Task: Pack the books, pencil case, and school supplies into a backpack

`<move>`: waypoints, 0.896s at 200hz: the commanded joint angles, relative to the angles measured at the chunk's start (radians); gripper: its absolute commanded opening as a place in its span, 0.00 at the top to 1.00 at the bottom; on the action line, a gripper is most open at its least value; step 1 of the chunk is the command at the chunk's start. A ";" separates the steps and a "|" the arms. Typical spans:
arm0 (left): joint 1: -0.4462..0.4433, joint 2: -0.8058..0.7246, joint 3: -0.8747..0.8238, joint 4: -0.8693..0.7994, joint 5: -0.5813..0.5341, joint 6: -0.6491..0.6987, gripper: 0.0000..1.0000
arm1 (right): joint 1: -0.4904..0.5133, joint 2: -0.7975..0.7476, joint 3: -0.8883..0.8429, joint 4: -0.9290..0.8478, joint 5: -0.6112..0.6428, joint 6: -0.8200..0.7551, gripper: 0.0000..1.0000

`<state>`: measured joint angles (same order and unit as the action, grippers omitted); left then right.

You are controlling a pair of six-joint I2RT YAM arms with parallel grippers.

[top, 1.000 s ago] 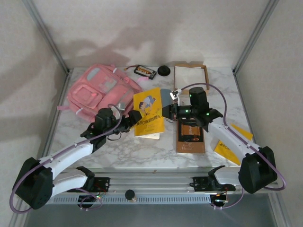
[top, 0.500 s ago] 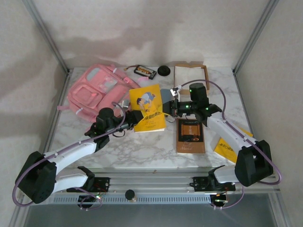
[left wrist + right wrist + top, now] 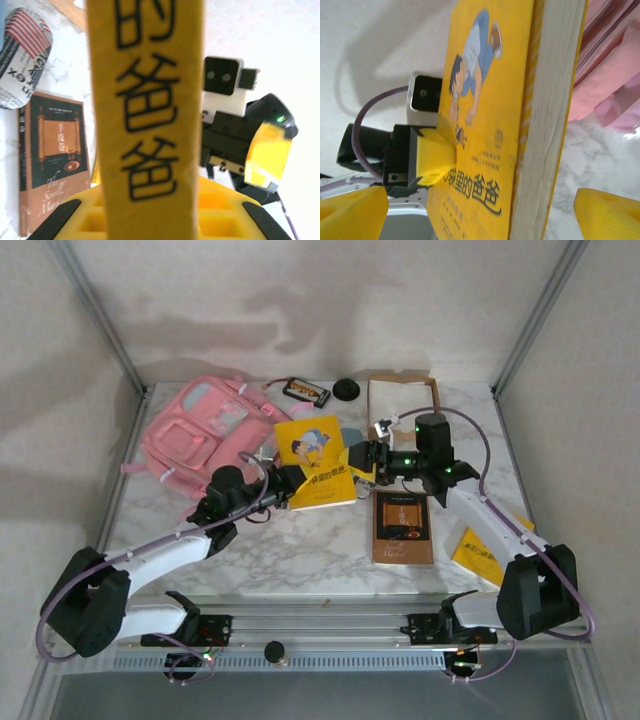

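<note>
i've got yellow book (image 3: 315, 462) clamped in left gripper (image 3: 288, 484), raised edge-on for right gripper to take; right gripper (image 3: 356, 458) spread wide astride book, gripping nothing.

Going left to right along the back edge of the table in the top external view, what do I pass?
pink backpack → small black case with yellow print → small black round object → shallow cardboard tray with white lining
</note>
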<state>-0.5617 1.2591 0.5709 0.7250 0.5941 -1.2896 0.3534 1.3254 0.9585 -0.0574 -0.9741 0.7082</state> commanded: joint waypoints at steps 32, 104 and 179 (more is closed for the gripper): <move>-0.024 0.017 0.087 0.131 -0.034 0.001 1.00 | 0.047 -0.026 -0.044 0.175 -0.106 0.181 0.08; -0.029 0.000 0.139 -0.155 -0.136 0.156 1.00 | 0.041 -0.042 -0.027 0.170 -0.065 0.183 0.78; -0.004 -0.013 0.321 -0.658 -0.314 0.505 0.46 | 0.004 -0.026 0.042 -0.048 0.055 0.000 1.00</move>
<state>-0.5900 1.2762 0.7719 0.3710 0.4469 -1.0271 0.3836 1.3037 0.9459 -0.0319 -0.9558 0.8055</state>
